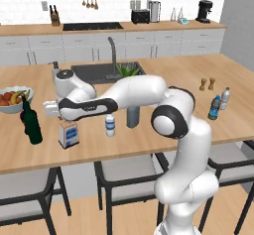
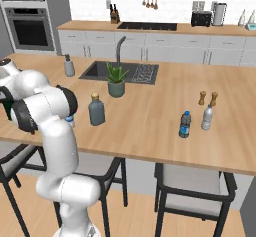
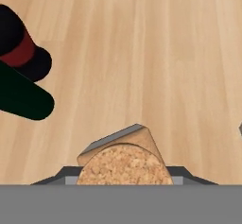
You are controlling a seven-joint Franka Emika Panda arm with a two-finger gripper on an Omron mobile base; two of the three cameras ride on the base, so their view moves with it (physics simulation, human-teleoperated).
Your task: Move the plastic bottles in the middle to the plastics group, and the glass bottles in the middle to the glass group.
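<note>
Gripper (image 1: 68,121) sits closed on the cork stopper of the square clear bottle (image 1: 69,134), which stands on the counter (image 1: 163,130) just right of the dark green wine bottle (image 1: 31,122). The small white plastic bottle (image 1: 110,125) and grey-blue bottle (image 1: 132,116) stand further right, mid-counter. The plastics group (image 1: 219,103) stands at the far right.

On my light wood-grain desk (image 1: 198,73): a dark green wine bottle (image 1: 31,122), beside it a clear square bottle (image 1: 69,134) with blue-white label and speckled tan stopper (image 3: 124,165); a white bottle (image 1: 110,125), blue-banded.
</note>
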